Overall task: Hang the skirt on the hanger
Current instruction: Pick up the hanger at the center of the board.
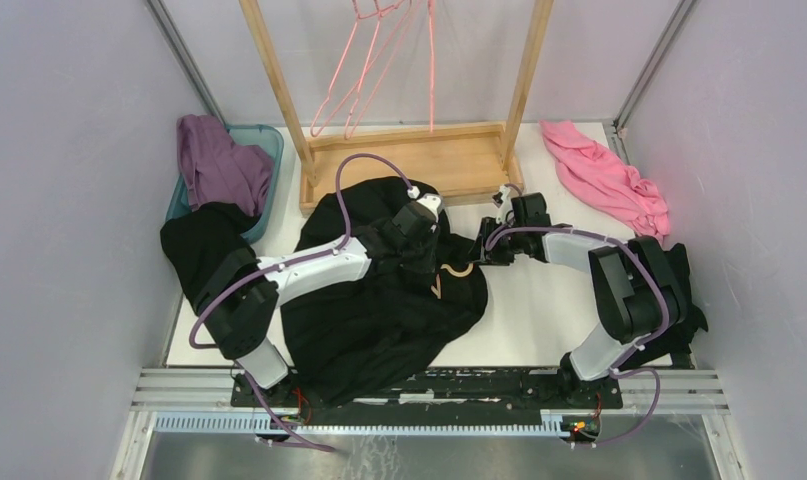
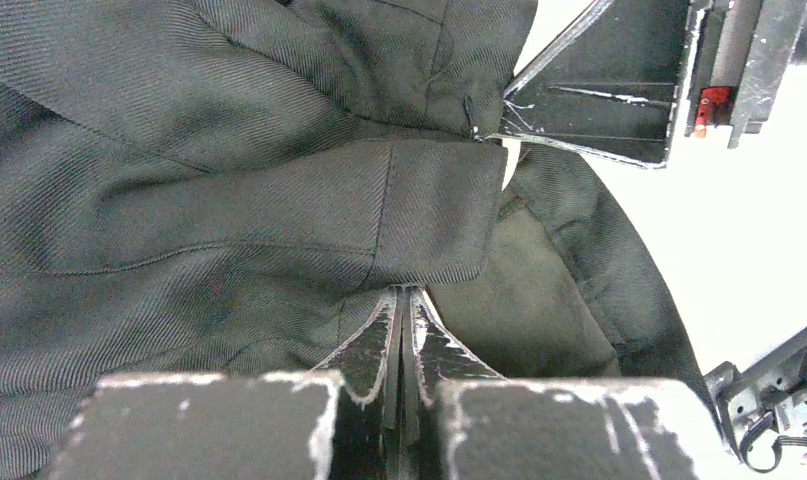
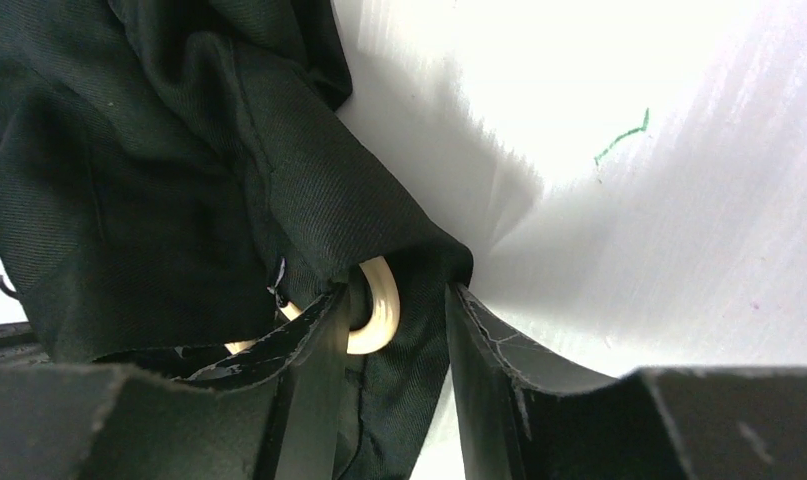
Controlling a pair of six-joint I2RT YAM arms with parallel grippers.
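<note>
Leftward of skirt (image 1: 379,310), purple garment (image 1: 219,160) in bin (image 1: 270,137)

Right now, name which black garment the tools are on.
The large central skirt, with left tool and right tool on it; the left black piece and right black piece lie away from both.

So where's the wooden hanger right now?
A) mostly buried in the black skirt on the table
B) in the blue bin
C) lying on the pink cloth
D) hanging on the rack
A: only beige bits of the hanger peek out of the skirt; the rack holds just pink wire hangers.
</note>
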